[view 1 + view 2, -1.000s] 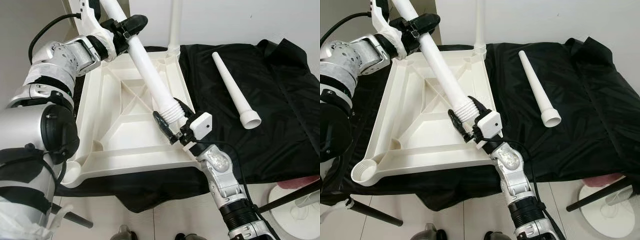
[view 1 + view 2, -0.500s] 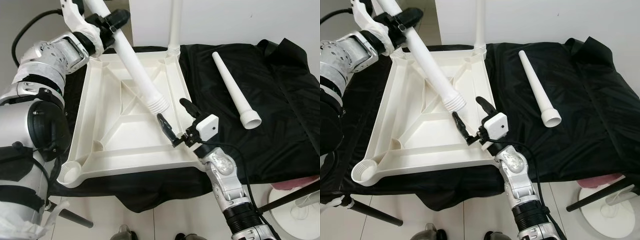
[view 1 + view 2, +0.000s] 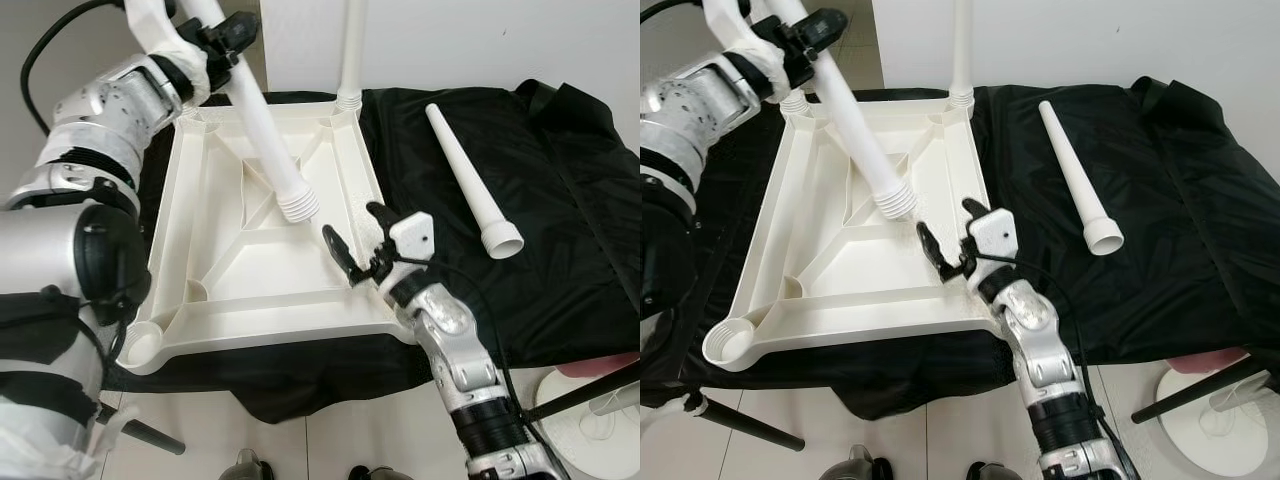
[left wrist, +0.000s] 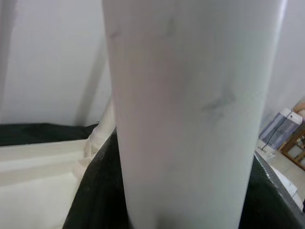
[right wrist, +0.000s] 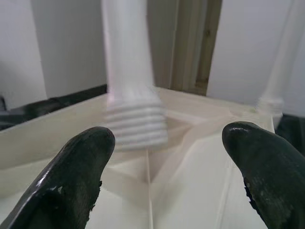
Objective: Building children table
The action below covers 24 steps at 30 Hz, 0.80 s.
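Nearest the robot, at the front edge of the black cloth (image 3: pixel 560 200), the right arm reaches up from below, and the right gripper (image 3: pixel 356 238) hovers over the near right part of the upturned white tabletop (image 3: pixel 200 300), its two black fingers (image 5: pixel 81 171) spread wide with nothing between them. Seen from the right wrist, those fingertips frame the ribbed end of a white table leg (image 3: pixel 262 120), which hangs a little ahead of them and does not touch them. That tabletop lies underside up on the cloth, its moulded ribs crossing in an X, with a round socket (image 3: pixel 140 345) at the near left corner. Above the middle of the panel the held leg slants down from the upper left, its threaded, wider end (image 3: pixel 298 206) just above the ribs and just beside the open right gripper. Farther back, the left gripper (image 3: pixel 225 35) is clamped around the upper part of this leg, close to the far left corner of the tabletop; the left wrist camera looks at the pale shaft from the side. At the far right corner a second leg (image 3: pixel 352 50) stands upright in its socket. To the right, well apart from the tabletop, a third leg (image 3: pixel 470 180) lies loose on the cloth, open end toward the robot.
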Available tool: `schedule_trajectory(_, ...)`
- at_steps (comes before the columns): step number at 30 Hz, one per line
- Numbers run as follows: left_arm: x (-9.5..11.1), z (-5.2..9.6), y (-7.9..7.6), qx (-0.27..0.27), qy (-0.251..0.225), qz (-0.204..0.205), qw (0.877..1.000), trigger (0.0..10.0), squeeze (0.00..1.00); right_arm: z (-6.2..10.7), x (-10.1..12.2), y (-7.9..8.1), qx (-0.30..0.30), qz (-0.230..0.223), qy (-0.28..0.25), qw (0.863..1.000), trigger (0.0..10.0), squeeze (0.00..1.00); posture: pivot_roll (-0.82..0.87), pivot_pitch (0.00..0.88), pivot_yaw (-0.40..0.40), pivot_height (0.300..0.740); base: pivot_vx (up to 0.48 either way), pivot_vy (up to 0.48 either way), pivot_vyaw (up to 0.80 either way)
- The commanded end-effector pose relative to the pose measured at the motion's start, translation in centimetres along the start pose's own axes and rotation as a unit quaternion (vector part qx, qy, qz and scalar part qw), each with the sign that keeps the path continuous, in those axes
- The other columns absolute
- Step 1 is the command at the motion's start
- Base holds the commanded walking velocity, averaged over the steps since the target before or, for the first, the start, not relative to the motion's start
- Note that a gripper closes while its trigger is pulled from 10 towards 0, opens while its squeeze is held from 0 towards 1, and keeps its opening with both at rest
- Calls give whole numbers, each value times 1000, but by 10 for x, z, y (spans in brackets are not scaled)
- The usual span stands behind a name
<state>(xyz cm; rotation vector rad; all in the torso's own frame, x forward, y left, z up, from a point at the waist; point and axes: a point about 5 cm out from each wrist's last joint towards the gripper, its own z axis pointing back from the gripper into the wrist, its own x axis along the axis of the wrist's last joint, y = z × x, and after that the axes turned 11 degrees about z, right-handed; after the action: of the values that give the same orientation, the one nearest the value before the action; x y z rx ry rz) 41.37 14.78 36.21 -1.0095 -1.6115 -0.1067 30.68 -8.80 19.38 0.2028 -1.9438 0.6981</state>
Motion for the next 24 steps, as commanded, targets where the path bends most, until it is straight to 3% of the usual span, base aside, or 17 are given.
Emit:
schedule_trajectory(1, 2, -2, -5, -19, -3, -27, 999, 10000, 0, -2, 3, 3, 22, 5, 3, 1000, 10000, 0, -46, 67, 6, 740, 0, 0, 0)
schedule_trajectory(6, -3, -9, -18, -42, -5, -55, 998, 10000, 0, -16, 13, -7, 17, -14, 17, 1000, 10000, 0, -40, 67, 0, 740, 0, 0, 0)
schedule_trajectory(11, -6, -14, -28, -52, -18, -80, 995, 10000, 0, -29, 23, -14, 10, -3, 25, 1000, 10000, 0, -39, 69, -3, 740, 0, 0, 0)
schedule_trajectory(22, -25, -19, -45, -70, -19, -80, 994, 10000, 0, -41, 21, -15, 8, 18, 56, 998, 10000, 0, -34, 70, 1, 740, 0, 0, 0)
schedule_trajectory(24, -35, -22, -56, -82, -15, -87, 993, 10000, 0, -46, 18, -17, 5, 39, 71, 997, 10000, 0, -30, 68, -2, 740, 0, 0, 0)
